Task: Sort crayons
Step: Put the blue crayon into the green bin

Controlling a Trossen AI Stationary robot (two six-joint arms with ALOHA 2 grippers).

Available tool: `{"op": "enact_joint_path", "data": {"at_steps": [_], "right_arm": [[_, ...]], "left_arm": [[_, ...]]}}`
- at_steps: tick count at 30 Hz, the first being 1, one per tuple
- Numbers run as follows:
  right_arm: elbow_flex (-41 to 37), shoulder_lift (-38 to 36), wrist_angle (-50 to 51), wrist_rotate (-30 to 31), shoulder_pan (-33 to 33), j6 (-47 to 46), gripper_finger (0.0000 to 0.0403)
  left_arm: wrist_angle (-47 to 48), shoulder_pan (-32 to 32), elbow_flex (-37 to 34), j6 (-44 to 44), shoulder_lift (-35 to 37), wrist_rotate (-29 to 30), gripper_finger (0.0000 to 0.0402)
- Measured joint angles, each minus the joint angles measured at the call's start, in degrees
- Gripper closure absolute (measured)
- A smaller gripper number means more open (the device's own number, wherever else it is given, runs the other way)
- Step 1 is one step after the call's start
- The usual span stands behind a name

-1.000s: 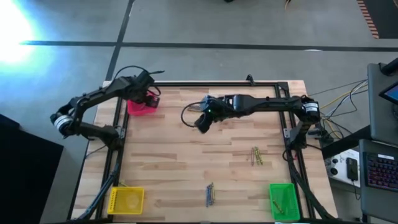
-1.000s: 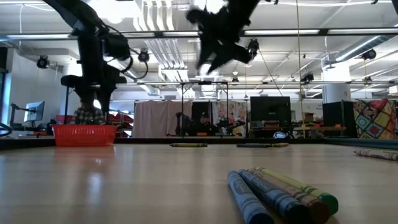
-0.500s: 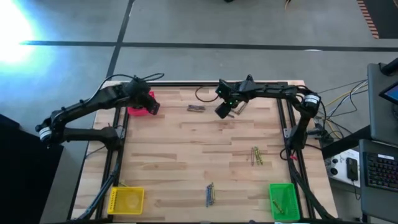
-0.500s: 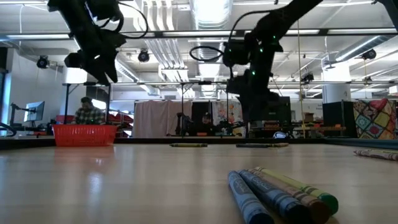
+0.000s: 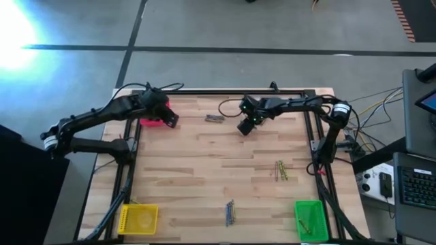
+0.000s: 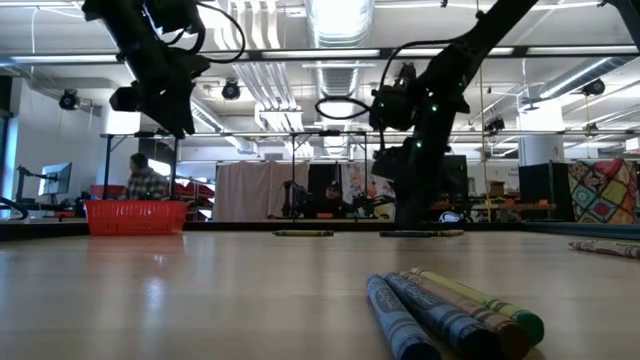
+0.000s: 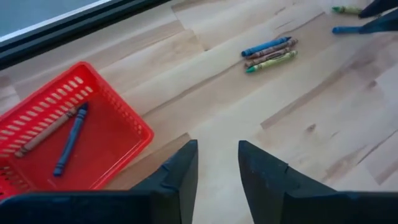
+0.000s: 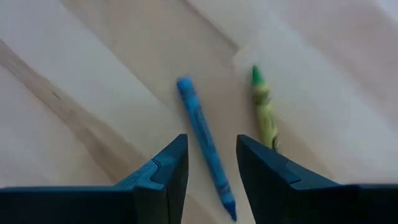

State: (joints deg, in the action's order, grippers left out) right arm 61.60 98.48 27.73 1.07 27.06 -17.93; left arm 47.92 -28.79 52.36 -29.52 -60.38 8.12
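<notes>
My right gripper point(image 5: 244, 126) hovers open, pointing down, over the table's far middle. A blue crayon point(image 8: 203, 138) lies flat between its fingers' lines, and a green crayon point(image 8: 263, 114) lies beside it. My left gripper point(image 5: 169, 120) is open and empty, just right of the red bin point(image 5: 151, 120). The bin holds a brown crayon point(image 7: 46, 131) and a blue crayon point(image 7: 70, 140). A small cluster of crayons point(image 5: 215, 118) lies flat between the two grippers and also shows in the left wrist view point(image 7: 268, 53).
More crayon clusters lie at the right point(image 5: 281, 170) and the near middle point(image 5: 230, 213). A yellow bin point(image 5: 138, 218) stands at the near left corner. A green bin point(image 5: 310, 219) holding crayons stands at the near right. A black frame point(image 5: 225, 93) edges the table.
My right gripper has swung from the table's middle toward the far right and come down over the blue and green crayons. My left gripper has moved off the red bin, a little toward the table's right and near edge.
</notes>
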Motion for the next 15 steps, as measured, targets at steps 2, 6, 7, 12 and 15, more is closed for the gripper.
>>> {"op": "enact_joint_path", "data": {"at_steps": [2,6,7,12,15], "right_arm": [[-1.15,0.0,-0.17,0.07,-0.2,-0.07,0.0275],[-3.36,-0.02,-1.32,0.34,-0.18,0.59,0.0278],[-3.8,-0.09,-1.66,0.42,-0.17,0.93,0.0281],[-5.31,-0.24,-2.4,0.82,-0.29,1.41,0.0312],[-5.55,-0.24,-2.06,0.53,-0.29,0.58,0.0354]], "left_arm": [[-0.2,0.64,0.0,-0.02,-0.47,-0.11,0.0309],[-1.36,1.81,-0.01,-0.15,-1.92,-0.13,0.0313],[-1.49,2.07,0.0,-0.15,-2.35,-0.13,0.0313],[-1.67,3.12,-0.01,-0.25,-4.65,-0.14,0.0313],[-1.66,3.97,0.0,-0.59,-5.9,-0.17,0.0313]]}}
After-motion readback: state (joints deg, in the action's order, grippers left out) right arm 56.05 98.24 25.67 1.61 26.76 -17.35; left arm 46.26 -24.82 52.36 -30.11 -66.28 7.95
